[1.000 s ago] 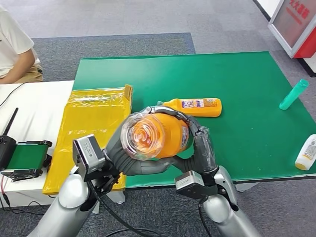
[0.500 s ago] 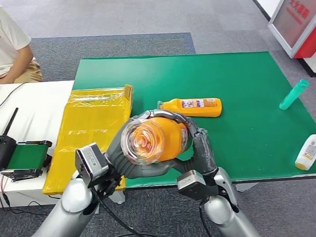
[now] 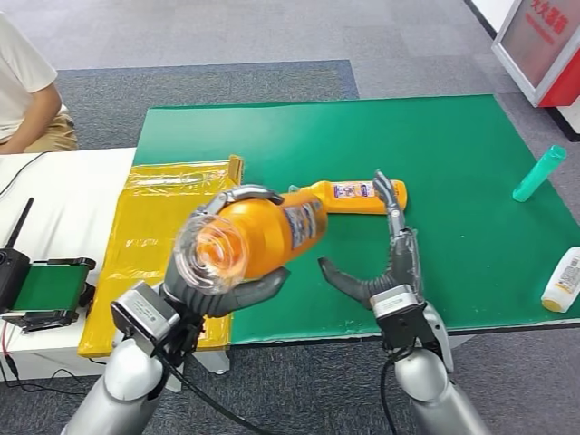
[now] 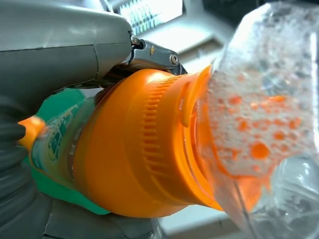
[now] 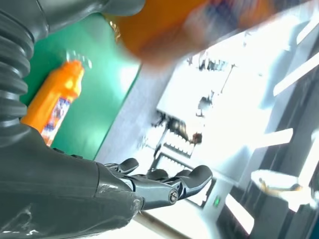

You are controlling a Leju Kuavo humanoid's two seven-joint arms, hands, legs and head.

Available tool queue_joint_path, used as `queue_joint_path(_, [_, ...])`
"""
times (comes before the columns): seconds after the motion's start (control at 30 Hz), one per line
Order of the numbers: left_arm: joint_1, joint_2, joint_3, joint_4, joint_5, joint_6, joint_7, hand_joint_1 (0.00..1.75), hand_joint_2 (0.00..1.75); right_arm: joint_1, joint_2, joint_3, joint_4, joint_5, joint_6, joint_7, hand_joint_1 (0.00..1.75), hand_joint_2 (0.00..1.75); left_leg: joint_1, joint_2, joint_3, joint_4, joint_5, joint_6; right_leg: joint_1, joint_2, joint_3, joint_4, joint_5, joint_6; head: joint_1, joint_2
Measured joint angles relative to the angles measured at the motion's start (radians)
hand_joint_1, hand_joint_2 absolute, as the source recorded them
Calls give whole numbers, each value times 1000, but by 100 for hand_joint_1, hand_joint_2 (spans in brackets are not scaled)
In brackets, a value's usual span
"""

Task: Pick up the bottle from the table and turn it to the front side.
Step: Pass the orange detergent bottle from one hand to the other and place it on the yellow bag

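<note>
My left hand (image 3: 226, 290) grips an orange bottle (image 3: 263, 236) with a clear cap, held above the near edge of the green table (image 3: 444, 181), the cap end toward me. The left wrist view shows the bottle (image 4: 143, 154) close up, wrapped by my fingers (image 4: 154, 52). My right hand (image 3: 383, 263) stands apart from the bottle, to its right, fingers spread and holding nothing; its fingers (image 5: 165, 186) are extended in the right wrist view. A second orange bottle (image 3: 355, 195) lies on its side on the table behind.
A flat box covered in yellow tape lies at the table's left edge. A teal bottle (image 3: 540, 172) and a white bottle (image 3: 565, 281) lie at the right. A person (image 3: 27, 82) sits at the white table (image 3: 62, 199) on the left, which carries a small device (image 3: 41, 290).
My right hand has let go of the bottle and moved away to the right, opening. The left hand has swung the bottle's cap end leftward and lower.
</note>
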Motion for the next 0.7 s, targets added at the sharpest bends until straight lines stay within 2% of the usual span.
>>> queue_joint_path(0.2, [9,13,75,-25,-163,126,-33,175,175,29,0,-64,-61,-29,-11,-15,0,175,0,0,0,0,0,0,0,0,0,0,0,0,0,0])
queue_joint_path(0.43, [12,28,123,-28,-265,190,-41,175,175,48,0,-99,-107,-35,-16,-23,0,175,0,0,0,0,0,0,0,0,0,0,0,0,0,0])
queue_joint_path(0.5, [12,32,130,-28,-381,240,-31,175,175,51,0,-102,-118,-36,-16,-25,0,175,0,0,0,0,0,0,0,0,0,0,0,0,0,0])
queue_joint_path(0.6, [6,44,140,-25,-632,310,27,175,175,54,4,-111,-153,-25,-6,-23,0,175,0,0,0,0,0,0,0,0,-1,0,0,0,0,0])
queue_joint_path(0.7, [-2,59,153,-12,-782,324,76,175,44,56,10,-121,-200,-8,3,-9,0,175,0,0,0,0,0,0,0,0,-1,0,0,0,0,0])
